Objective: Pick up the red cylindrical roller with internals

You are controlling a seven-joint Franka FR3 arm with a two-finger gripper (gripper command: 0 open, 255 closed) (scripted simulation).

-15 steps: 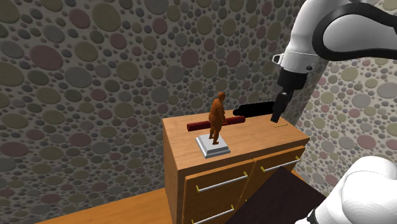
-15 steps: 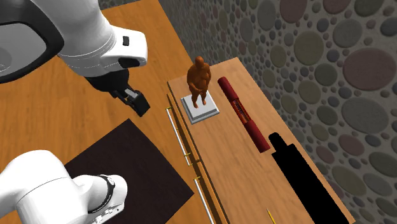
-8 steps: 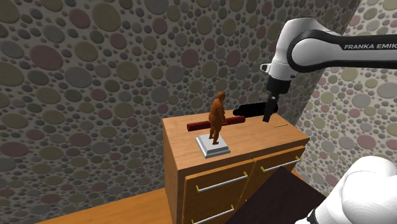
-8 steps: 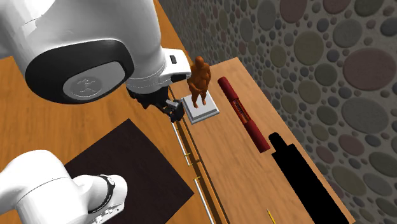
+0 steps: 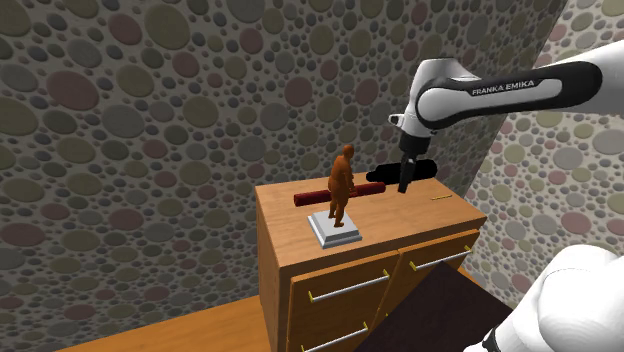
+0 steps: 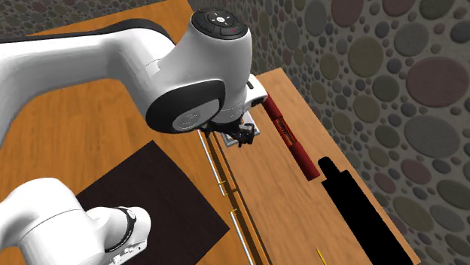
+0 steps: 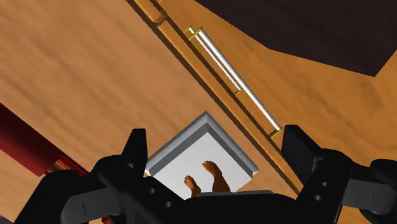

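In the wrist view the gripper [image 7: 217, 143] has its fingers apart, holding nothing. Between them show a brown figurine's [image 7: 216, 178] feet on a grey base [image 7: 197, 153], and the red roller [image 7: 19, 137] lies beside one finger. The shoulder view shows the roller flat on the dresser [image 5: 410, 215], with the gripper at the figurine's three o'clock. In the second exterior view the arm covers the figurine.
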